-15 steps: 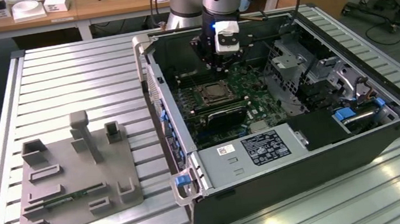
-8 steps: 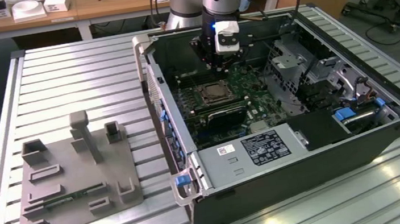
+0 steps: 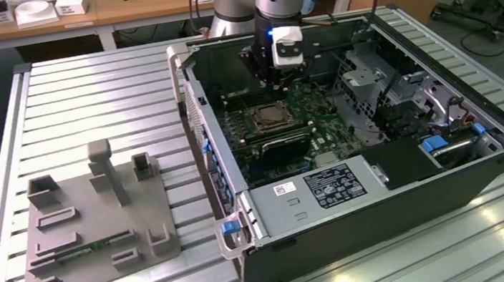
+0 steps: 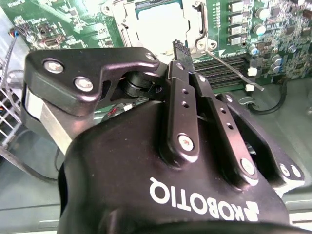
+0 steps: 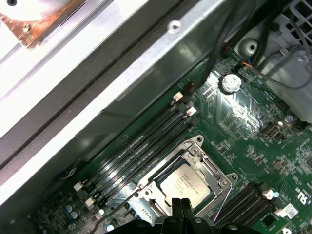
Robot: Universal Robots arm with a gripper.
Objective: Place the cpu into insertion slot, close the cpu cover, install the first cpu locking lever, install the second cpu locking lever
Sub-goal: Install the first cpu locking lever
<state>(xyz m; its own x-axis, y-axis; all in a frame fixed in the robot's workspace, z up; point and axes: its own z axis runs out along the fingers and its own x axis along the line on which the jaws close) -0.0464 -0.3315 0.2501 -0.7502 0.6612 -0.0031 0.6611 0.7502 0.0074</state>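
The cpu [image 5: 184,186], a flat silver-grey square, lies in the insertion slot [image 3: 252,124] on the green board inside the open computer case. The cpu cover [image 5: 210,168] is down, its silver frame around the chip [image 4: 158,22]. A thin wire locking lever [image 4: 234,70] sticks out sideways from the socket's edge, away from the frame. My gripper [image 5: 181,204] hangs just above the socket with its black fingertips [image 4: 179,46] pressed together and nothing between them. In the exterior view the gripper [image 3: 278,80] is over the board, just behind the socket.
Long black memory slots [image 5: 141,146] run beside the socket, next to the case's metal wall [image 5: 122,87]. A silver-grey box with a white label [image 3: 329,185] and drive cages [image 3: 390,88] crowd the case. A grey fixture plate [image 3: 89,226] sits on the slatted table at the exterior view's left.
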